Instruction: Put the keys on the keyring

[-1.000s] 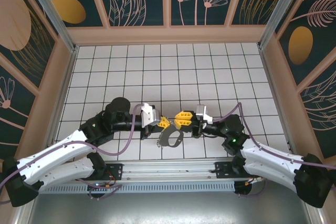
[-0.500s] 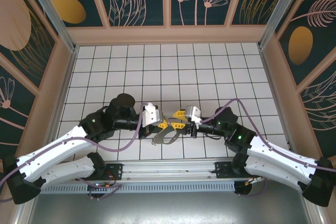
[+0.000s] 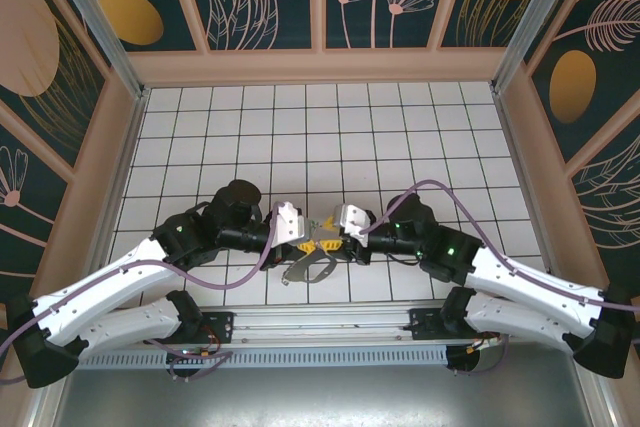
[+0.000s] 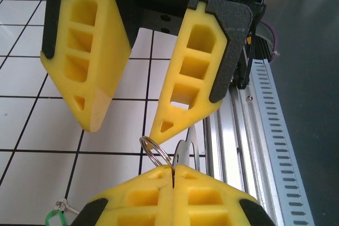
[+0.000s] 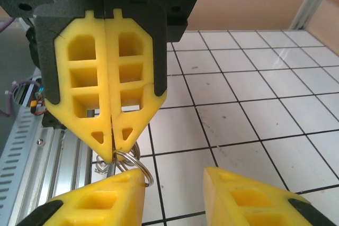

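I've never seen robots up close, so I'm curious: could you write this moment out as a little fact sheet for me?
Setting: white tiled table, two arms meeting near its front edge
Left end effector: shut, pinching a small silvery ring at its tips
Right end effector: open, facing the left one, nothing between its fingers
Keyring: that small silvery ring, right by both end effectors' tips
Key: tiny, green, lying on the table, in no grip
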